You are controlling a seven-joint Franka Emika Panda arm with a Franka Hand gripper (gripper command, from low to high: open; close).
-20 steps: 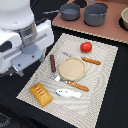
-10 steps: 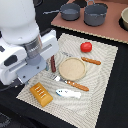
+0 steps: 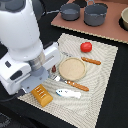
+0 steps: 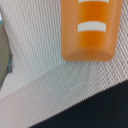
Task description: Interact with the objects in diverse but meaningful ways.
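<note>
— Wrist view first: can you read your jaws?

— No. Only one finger shows, so I cannot tell whether they stand open or closed. What fills the wrist view is the ridged bread slab (image 4: 89, 27), lying close beneath the camera on the woven placemat (image 4: 45, 75).

— What has just changed?

— Across the last second your arm (image 3: 27, 47) has swung down over the mat's near corner, toward the bread slab (image 3: 42, 95). My guess is you're lining up a grasp there.

— And the exterior view?

— It gives you what the wrist misses: the tomato (image 3: 86, 47), the sausage stick (image 3: 91, 61), the white-and-blue piece (image 3: 68, 93) and the plate (image 3: 72, 68), all untouched, with grey pots (image 3: 95, 14) further back.
</note>
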